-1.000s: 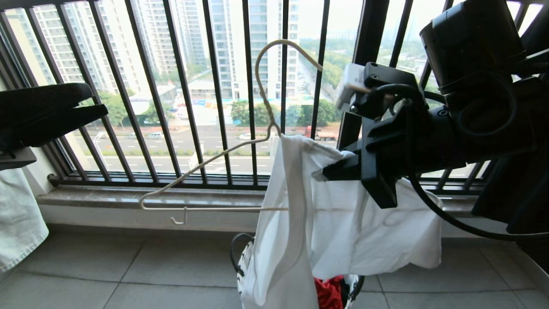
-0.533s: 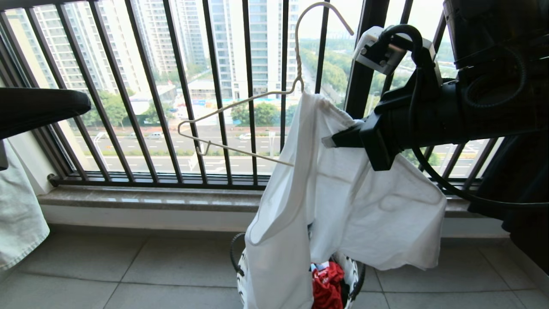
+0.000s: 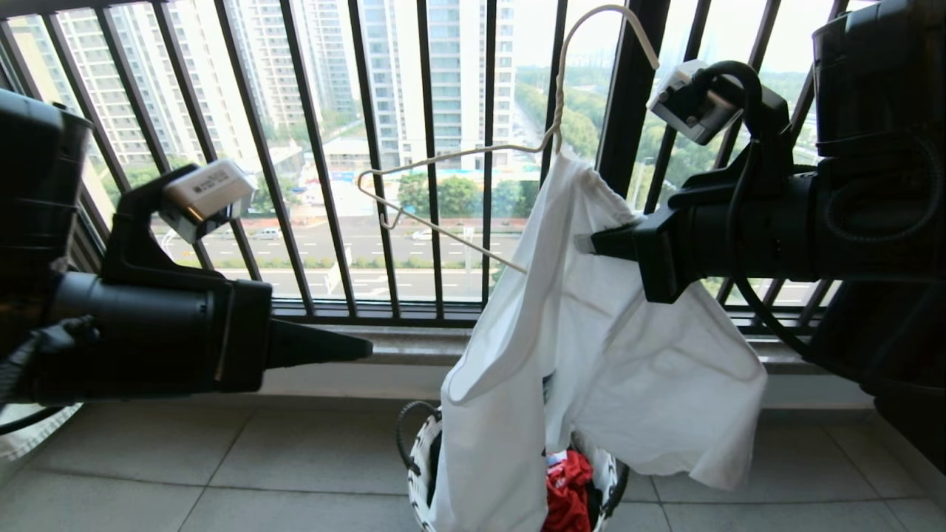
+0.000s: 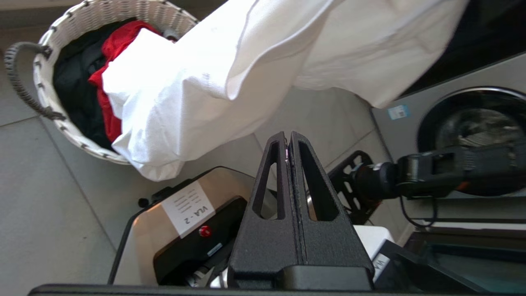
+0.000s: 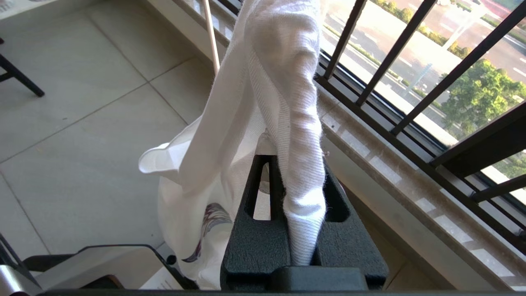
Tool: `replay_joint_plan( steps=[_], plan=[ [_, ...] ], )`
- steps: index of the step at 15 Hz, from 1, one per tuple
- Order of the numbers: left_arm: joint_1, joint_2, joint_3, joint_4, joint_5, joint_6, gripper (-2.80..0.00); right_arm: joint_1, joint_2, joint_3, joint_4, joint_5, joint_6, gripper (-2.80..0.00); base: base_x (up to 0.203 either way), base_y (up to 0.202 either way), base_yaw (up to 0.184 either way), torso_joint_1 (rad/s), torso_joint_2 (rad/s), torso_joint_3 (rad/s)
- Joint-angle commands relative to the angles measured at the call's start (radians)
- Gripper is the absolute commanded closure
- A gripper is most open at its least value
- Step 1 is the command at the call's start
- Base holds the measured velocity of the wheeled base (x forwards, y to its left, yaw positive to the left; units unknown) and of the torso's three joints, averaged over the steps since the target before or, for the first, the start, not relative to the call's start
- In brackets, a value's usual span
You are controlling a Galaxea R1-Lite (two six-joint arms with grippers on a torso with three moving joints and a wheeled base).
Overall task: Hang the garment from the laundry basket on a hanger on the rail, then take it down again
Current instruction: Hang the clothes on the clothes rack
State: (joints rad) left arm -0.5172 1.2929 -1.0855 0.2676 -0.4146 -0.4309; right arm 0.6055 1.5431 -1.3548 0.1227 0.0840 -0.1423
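Hanging from the hanger [image 3: 473,199] in the head view, the white T-shirt [image 3: 591,355] drapes in loose folds, its lower end reaching into the basket [image 3: 417,458] on the tiled floor [image 3: 185,473]. One hanger shoulder is inside the cloth; the other juts bare toward the window bars [image 3: 318,148]. Right gripper [image 3: 595,244], reaching level from the right edge, clamps the shirt just below the hanger neck. Left gripper [image 3: 362,346] points level from the left edge, well apart from the shirt, its jaws pressed together on nothing.

Left wrist view: closed, empty left gripper [image 4: 289,142]; beyond it the shirt [image 4: 230,74] trails over the basket [image 4: 65,28], which holds a red garment [image 4: 119,45].

Right wrist view: right gripper [image 5: 294,181] pinching the shirt's ribbed collar [image 5: 296,123] between its fingers.
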Motion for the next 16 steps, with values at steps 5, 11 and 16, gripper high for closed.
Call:
replay_joint_plan(
  steps=[5,11,16],
  plan=[
    [-0.063,0.247,0.149,-0.347,0.099,-0.103,0.00,0.008,-0.041,0.133,-0.167,-0.001,0.001,0.00,0.000,0.000,0.000,0.000,0.00,0.000],
    [-0.063,0.204,0.162,-0.349,0.099,-0.100,-2.80,0.016,-0.037,0.140,-0.170,-0.001,0.003,0.00,0.000,0.000,0.000,0.000,0.00,0.000],
    [-0.064,0.239,0.194,-0.397,0.099,-0.087,-2.80,0.046,-0.035,0.140,-0.170,0.002,0.009,0.00,0.000,0.000,0.000,0.000,0.00,0.000]
  ],
)
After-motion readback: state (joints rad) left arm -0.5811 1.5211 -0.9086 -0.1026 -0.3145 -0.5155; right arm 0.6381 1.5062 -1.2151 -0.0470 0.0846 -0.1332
